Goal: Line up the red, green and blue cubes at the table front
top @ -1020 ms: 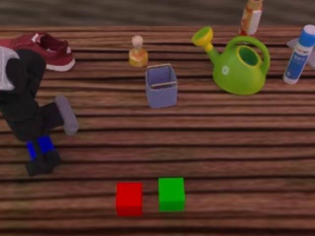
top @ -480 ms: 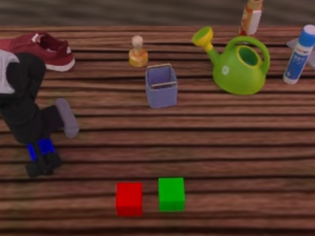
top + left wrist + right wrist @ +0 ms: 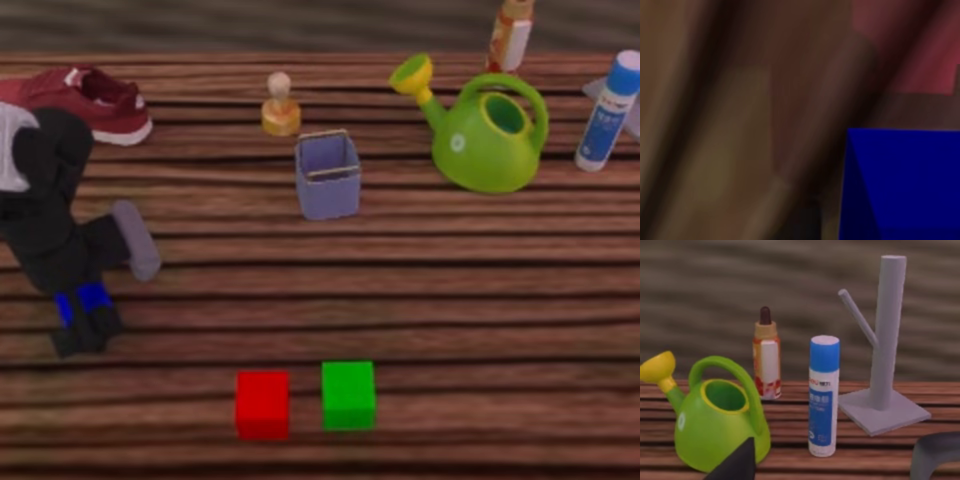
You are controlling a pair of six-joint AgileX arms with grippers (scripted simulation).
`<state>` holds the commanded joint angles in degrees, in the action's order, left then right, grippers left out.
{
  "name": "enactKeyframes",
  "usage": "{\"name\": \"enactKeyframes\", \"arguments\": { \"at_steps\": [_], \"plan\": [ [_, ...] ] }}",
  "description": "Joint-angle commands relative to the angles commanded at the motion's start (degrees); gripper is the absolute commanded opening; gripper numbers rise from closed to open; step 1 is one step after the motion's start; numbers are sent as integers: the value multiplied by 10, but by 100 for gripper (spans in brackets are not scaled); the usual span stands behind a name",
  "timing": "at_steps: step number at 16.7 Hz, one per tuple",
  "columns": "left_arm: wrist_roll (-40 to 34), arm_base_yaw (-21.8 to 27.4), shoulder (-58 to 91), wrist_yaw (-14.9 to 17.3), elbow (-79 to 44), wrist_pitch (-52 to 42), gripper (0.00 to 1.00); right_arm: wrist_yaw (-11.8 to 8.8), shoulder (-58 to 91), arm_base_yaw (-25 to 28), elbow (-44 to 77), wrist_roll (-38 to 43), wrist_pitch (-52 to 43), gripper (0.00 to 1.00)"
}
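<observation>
From above, our left tool (image 3: 85,325) sits low at the table's (image 3: 480,330) left side, its fingers at the blue cube (image 3: 80,300) but not gripping it, which shows as blue between them. To the tool's right and nearer the table front lie the red cube (image 3: 262,404) and green cube (image 3: 348,395), side by side with a small gap. Behind the tool rests a red shoe (image 3: 95,98); farther right stand a lilac cup (image 3: 327,177) and a green watering can (image 3: 485,125).

In the left wrist view, the blue cube (image 3: 900,185) fills one corner, right at our tool.

In the right wrist view, we see the watering can (image 3: 715,425), a blue-capped tube (image 3: 823,395) and a grey stand (image 3: 885,365); of the right tool we cannot tell open from closed.
</observation>
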<state>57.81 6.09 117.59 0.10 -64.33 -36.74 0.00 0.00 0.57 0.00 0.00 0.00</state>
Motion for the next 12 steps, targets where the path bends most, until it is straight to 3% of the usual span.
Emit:
{"name": "enactKeyframes", "arguments": {
  "at_steps": [2, 3, 12],
  "plan": [
    [0, 0, 0, 0, 0, 0, 2, 0, 0, 0, 0, 0, 0, 100],
    [0, 0, 0, 0, 0, 0, 0, 0, 0, 0, 0, 0, 0, 100],
    [-8, 1, -22, 8, -5, -22, 0, 0, 0, 0, 0, 0, 0, 100]
  ]
}}
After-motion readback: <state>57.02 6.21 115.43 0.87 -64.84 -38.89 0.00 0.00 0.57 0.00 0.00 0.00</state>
